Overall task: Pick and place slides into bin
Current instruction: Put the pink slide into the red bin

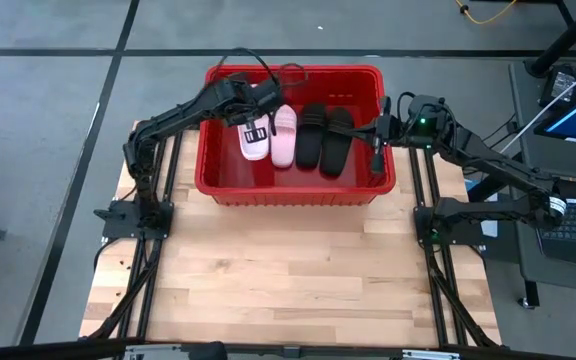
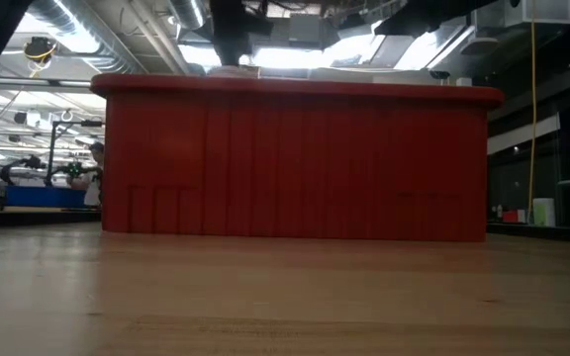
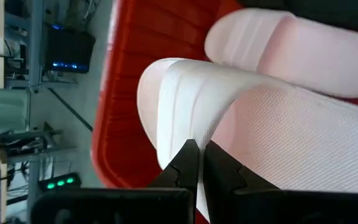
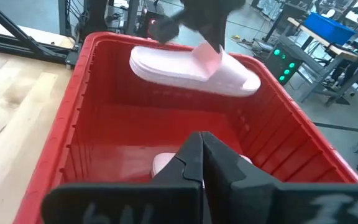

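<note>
Left end effector [image 1: 259,128] clamps pink slide [image 1: 255,138] above bin [image 1: 293,188]; right [image 1: 377,133] closed.

Left tool [image 1: 258,118] clamped, right tool [image 1: 376,135] closed

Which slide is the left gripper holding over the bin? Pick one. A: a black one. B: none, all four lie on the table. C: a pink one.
C: the left gripper is shut on a pink slide, lifted above the bin; the other pink slide and both black ones lie inside.
</note>
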### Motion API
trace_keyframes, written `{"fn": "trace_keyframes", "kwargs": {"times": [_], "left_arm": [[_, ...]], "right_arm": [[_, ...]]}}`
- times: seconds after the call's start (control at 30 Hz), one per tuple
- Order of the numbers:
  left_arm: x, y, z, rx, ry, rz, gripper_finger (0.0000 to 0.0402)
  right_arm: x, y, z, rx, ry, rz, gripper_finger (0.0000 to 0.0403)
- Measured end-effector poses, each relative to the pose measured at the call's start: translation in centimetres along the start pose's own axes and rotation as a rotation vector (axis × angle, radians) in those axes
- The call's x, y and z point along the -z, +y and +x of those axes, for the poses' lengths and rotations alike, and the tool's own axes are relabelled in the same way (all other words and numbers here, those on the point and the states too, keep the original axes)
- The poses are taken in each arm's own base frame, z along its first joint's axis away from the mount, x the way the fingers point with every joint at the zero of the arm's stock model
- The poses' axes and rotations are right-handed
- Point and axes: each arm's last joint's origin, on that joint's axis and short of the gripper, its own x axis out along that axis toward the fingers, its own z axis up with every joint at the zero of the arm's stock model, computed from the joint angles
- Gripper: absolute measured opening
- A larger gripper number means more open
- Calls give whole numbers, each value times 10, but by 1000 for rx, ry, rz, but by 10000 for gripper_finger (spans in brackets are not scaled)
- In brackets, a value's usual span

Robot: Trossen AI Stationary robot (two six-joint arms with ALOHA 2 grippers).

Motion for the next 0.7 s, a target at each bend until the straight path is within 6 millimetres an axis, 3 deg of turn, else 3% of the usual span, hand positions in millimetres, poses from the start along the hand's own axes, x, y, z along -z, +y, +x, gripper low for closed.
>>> {"fn": "trace_keyframes", "kwargs": {"times": [0.37,0.57,0.7], "left_arm": [[25,27,-27,30,-64,-104,3],[60,21,-31,20,-136,-175,3],[66,-1,-13,-11,-312,-190,3]], "right_arm": [[1,-6,-1,28,0,-3,5],[1,-6,-1,29,-2,-4,9],[0,-6,-1,36,-18,-9,9]]}}
